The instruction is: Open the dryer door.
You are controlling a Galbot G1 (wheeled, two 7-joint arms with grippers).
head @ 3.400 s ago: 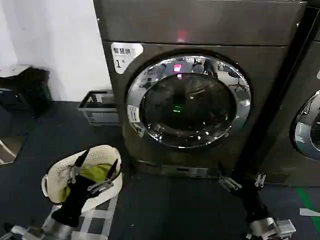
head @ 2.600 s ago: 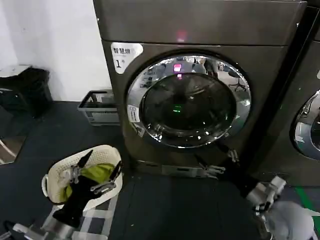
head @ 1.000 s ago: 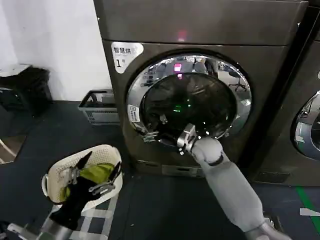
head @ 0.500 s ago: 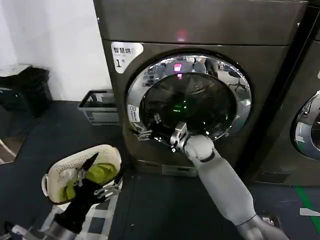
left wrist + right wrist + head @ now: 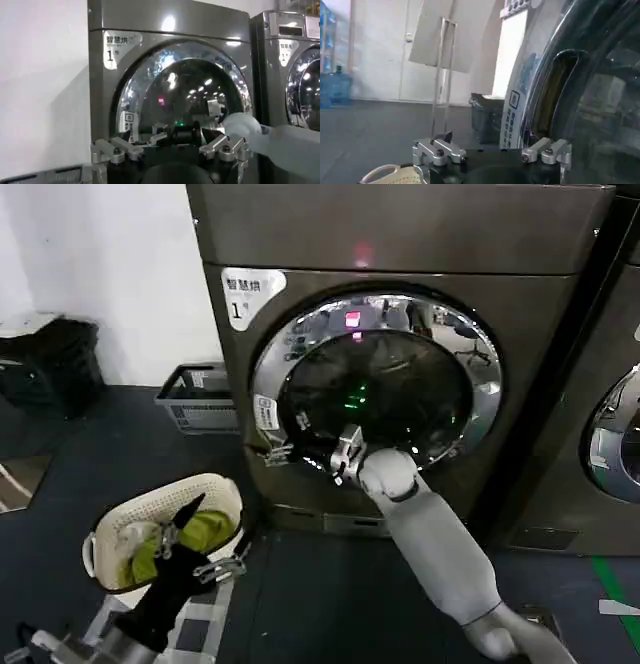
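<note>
Reaching stage: dryer door (image 5: 375, 389) looks shut or barely cracked, flush in the front of machine "1". Right gripper (image 5: 290, 446) sits at the door's lower-left chrome rim, fingers spread, nothing pinched. Pull remains. Versus 3.4 s ago, it has crossed from the floor at right. Left gripper (image 5: 200, 534) hangs spread over the laundry basket (image 5: 100, 534).

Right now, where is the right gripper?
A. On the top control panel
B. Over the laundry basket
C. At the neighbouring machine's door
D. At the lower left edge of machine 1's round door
D: the right gripper reaches the chrome ring's lower left on the dryer door, fingers open.
</note>
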